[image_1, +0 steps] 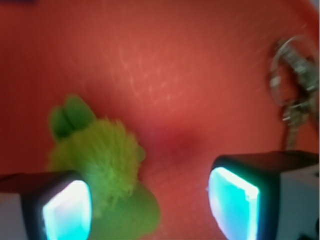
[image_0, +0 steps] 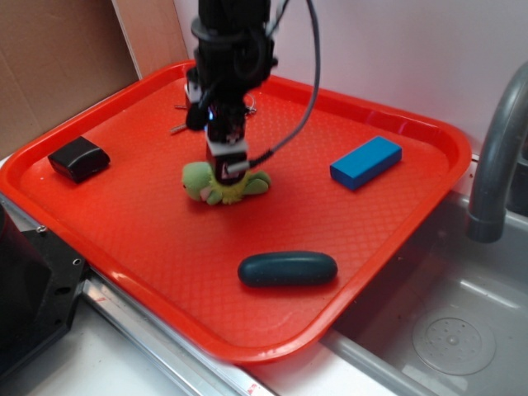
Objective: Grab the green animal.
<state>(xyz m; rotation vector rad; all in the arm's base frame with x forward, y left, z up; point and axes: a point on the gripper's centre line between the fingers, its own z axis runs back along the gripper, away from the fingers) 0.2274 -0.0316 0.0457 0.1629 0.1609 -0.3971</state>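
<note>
I am working over the red tray, which is filling most of the scene with a sink basin and grey faucet sitting off its right edge. The tray is giving me open red floor on every side of my target, and its raised rim is lying well away from where I am reaching. I am hanging my claw near the tray's middle, spread wide, with nothing pinched between the pads. I judge I am at the closing-in step: the green animal is lying directly under me, yet in the wrist view it is sitting off toward my left pad, not centred in the gap. So the next move is calling for a small sideways correction, then a squeeze. The dark teal oval is lying toward the near edge, the blue block toward the right edge, the black box near the left edge, and the small metal keyring near the far edge, all well apart from the plush.
</note>
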